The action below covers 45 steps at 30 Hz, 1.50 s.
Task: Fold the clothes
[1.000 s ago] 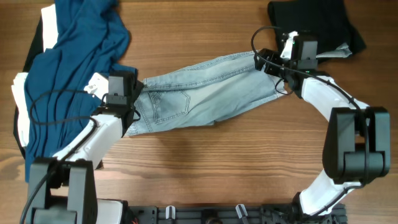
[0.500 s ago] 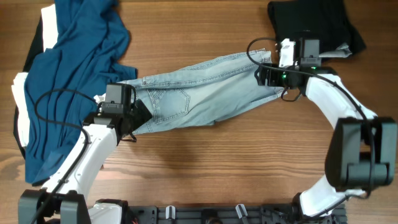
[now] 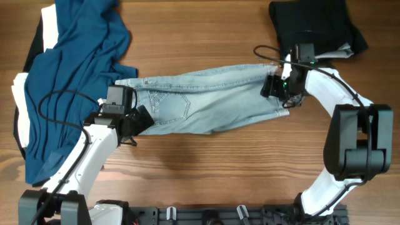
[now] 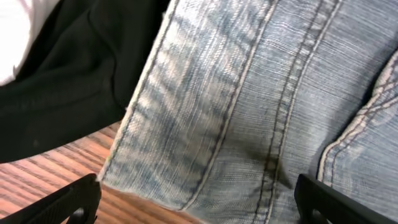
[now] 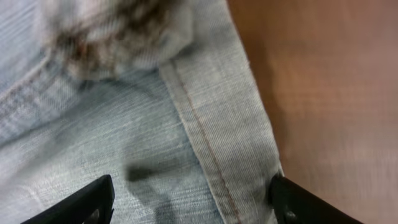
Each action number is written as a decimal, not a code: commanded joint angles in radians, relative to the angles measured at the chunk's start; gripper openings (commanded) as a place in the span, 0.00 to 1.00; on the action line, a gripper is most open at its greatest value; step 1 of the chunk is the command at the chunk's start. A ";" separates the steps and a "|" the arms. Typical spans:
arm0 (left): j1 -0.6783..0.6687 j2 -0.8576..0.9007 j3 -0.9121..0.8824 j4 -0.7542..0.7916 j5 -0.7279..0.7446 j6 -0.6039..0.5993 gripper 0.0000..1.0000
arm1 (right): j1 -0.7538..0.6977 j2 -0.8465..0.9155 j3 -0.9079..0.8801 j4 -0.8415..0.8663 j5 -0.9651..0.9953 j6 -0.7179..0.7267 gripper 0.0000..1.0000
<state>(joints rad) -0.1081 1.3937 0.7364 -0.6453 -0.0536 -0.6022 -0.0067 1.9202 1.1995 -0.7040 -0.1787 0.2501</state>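
Note:
The pale blue denim shorts (image 3: 206, 103) lie flat across the middle of the table, waist end to the left, hemmed leg end to the right. My left gripper (image 3: 142, 120) is at their left end. In the left wrist view it (image 4: 205, 205) is open, its fingers (image 4: 68, 202) wide apart over the denim edge (image 4: 261, 106). My right gripper (image 3: 279, 94) is at the right end. In the right wrist view it (image 5: 196, 205) is open, its fingers (image 5: 305, 202) straddling the stitched hem (image 5: 205, 143). Neither holds the cloth.
A large dark-blue garment (image 3: 75, 69) is heaped at the far left, over white cloth (image 3: 19, 119). A black folded garment with grey trim (image 3: 312, 22) lies at the back right. Black fabric (image 4: 62, 81) shows beside the denim in the left wrist view. Bare wooden table (image 3: 206, 169) runs along the front.
The right gripper has moved toward the front with the shorts' right end, so the shorts lie straighter. The left arm shifted slightly forward at the waist end.

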 commanded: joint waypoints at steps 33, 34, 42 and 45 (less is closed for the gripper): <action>0.272 0.308 0.135 0.106 0.226 0.420 1.00 | -0.063 0.053 -0.056 -0.032 -0.078 0.014 0.83; 0.296 0.308 0.135 0.106 0.203 0.407 1.00 | -0.063 0.053 -0.056 -0.032 -0.078 0.013 0.83; 0.447 0.308 0.135 0.133 0.283 0.415 1.00 | -0.063 0.053 -0.056 -0.022 -0.077 0.012 0.89; 0.446 0.308 0.135 0.135 0.342 0.432 1.00 | -0.063 0.053 -0.056 -0.018 -0.077 0.011 0.90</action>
<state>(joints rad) 0.3241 1.6718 0.8749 -0.5133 0.2600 -0.1787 -0.0673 1.9137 1.1927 -0.7395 -0.2680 0.2832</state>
